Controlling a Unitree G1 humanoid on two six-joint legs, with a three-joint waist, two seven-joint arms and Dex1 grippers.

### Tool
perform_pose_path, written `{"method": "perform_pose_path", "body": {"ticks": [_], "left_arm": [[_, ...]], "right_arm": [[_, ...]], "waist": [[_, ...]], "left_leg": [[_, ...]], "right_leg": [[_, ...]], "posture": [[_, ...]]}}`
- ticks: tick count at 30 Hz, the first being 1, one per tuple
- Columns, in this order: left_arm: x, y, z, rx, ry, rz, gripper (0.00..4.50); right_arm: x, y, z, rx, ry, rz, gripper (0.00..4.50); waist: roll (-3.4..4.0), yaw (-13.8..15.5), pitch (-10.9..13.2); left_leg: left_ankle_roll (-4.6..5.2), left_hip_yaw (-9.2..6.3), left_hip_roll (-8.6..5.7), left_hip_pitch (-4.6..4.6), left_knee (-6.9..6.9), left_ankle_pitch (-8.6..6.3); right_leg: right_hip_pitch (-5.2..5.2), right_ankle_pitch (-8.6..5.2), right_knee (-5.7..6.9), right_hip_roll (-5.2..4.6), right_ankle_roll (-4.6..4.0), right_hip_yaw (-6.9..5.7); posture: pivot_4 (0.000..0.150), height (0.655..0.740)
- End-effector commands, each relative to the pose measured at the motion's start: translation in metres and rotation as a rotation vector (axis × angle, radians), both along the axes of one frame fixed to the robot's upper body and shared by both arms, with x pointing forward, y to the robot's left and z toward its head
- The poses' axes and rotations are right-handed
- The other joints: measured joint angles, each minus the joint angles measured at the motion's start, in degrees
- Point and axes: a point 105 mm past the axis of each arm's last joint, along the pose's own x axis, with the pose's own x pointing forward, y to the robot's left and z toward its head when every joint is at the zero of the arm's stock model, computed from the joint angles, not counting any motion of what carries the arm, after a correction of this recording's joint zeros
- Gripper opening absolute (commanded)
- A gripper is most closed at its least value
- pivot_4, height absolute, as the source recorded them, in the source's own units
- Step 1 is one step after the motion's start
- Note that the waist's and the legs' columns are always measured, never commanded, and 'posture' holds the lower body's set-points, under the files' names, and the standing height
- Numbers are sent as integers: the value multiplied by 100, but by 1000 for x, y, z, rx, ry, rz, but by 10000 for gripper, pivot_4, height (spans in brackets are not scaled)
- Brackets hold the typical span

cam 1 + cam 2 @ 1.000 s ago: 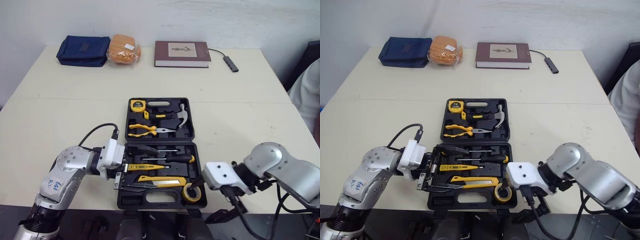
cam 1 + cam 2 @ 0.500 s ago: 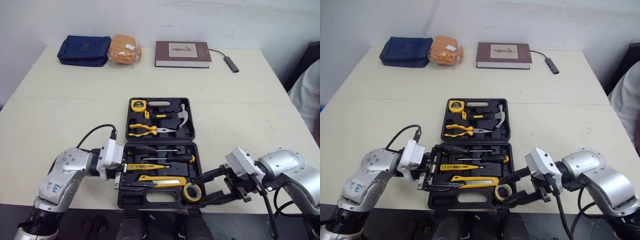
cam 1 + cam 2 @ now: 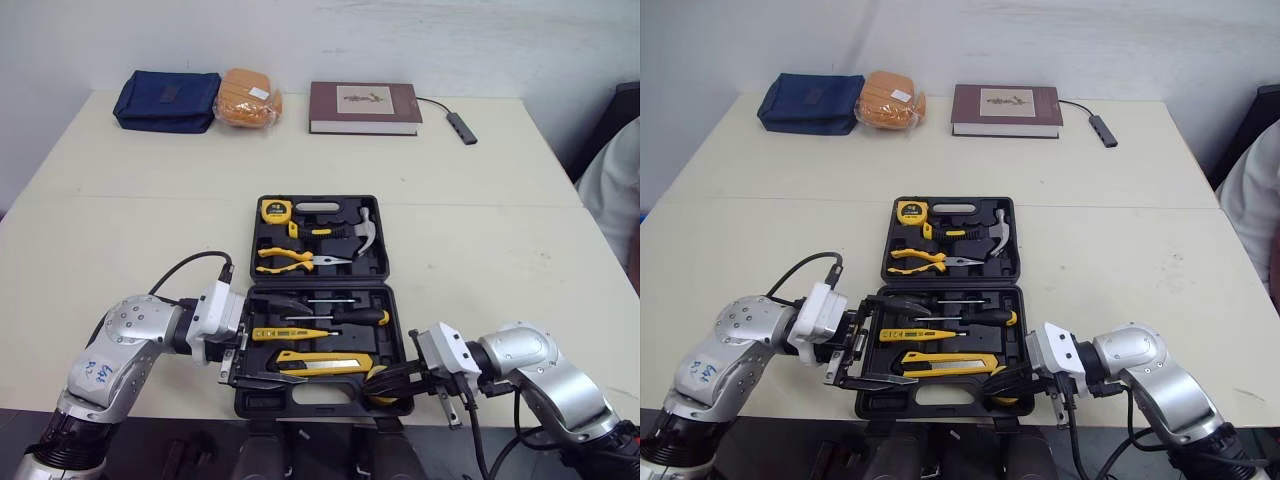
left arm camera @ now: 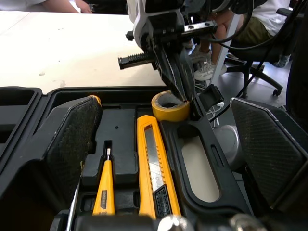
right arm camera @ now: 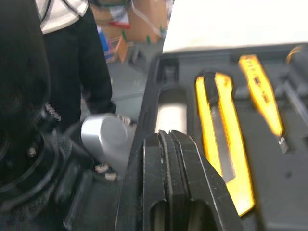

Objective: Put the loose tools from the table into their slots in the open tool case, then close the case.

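Right gripper (image 3: 378,376) has swung level and clamped its fingers together since half a second back, tips at the rim of the yellow tape roll (image 4: 168,107) in the front right corner of the tool case (image 3: 310,392) — left gripper (image 3: 245,340) splayed wide over the left edge.

This looks like an office workroom: a pale table (image 3: 480,230) stands against a white wall (image 3: 400,40), carrying a hardback book (image 3: 364,107) and USB hub (image 3: 461,127) (cable attached). A wheeled office chair (image 4: 255,72) and cardboard box (image 5: 144,19) stand nearby.
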Motion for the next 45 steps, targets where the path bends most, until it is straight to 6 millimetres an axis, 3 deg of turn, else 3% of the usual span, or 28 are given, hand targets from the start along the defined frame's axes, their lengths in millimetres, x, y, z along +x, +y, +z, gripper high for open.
{"method": "perform_pose_path", "body": {"ticks": [1,6,14,17,21,26,29,31,35,38,40,45], "left_arm": [[-6,-1,7,-9,-36,-19,45000],[-7,2,4,12,-32,-12,45000],[-2,7,4,18,-40,21,45000],[0,9,3,19,-17,40,45000],[2,13,0,28,3,57,45000],[11,23,1,17,9,147,45000],[26,44,2,-15,9,324,45000],[36,58,4,-46,0,435,45000],[54,92,3,-87,-58,657,45000],[65,113,-3,-84,-94,803,36348],[69,119,-14,-54,-70,844,27432],[73,116,-36,-4,-17,868,4357]], "right_arm": [[2,0,-7,-15,-15,-19,1347],[0,-15,-44,-185,-34,-13,1347],[0,-29,-69,-272,-39,-36,1347],[1,-31,-69,-227,19,-77,1347],[-1,-27,-55,-106,85,-76,1347],[2,-20,-9,40,109,-89,1347],[21,-30,33,104,32,-209,1347],[33,-41,50,143,21,-324,1347],[55,-67,62,144,-87,-506,1347],[72,-92,52,91,-164,-649,0],[81,-102,35,16,-198,-695,0],[94,-99,6,-52,-195,-705,0]], "waist": [[0,0,0],[-1,-2,-1],[-33,-6,-23],[-41,-5,-30],[-43,2,-32],[-26,59,-21],[6,56,-1],[9,31,3],[8,41,3],[7,44,3],[7,41,3],[6,-3,4]], "left_leg": [[0,0,0,0,0,0],[0,0,0,4,0,0],[-2,-2,3,24,-4,-2],[0,-3,6,30,-5,-8],[-14,-7,6,32,-3,-31],[-6,-10,4,17,0,-33],[20,-10,3,1,2,-17],[20,-10,5,2,-4,-16],[17,-15,8,2,-8,-16],[19,-9,5,0,-8,-18],[20,0,0,0,-6,-18],[18,9,-4,1,-5,-14]], "right_leg": [[0,0,0,0,0,0],[4,0,0,0,0,0],[19,-1,0,0,-1,3],[25,-1,0,0,-3,3],[30,-2,-1,-2,-5,2],[20,-2,-5,-10,-5,1],[3,-1,-4,-11,-4,2],[-1,-2,-1,-8,-5,0],[-2,-5,1,-5,-10,-9],[-1,-4,-3,-5,-9,-8],[-2,-2,-3,-6,-4,-5],[-5,1,0,-7,1,0]], "posture": [[1500,7400],[1500,7400],[1500,7400],[1500,7400],[1500,7400],[1500,7400],[1500,7400],[1500,7400],[1500,7400],[1500,7400],[1500,7400],[1500,7400]]}}
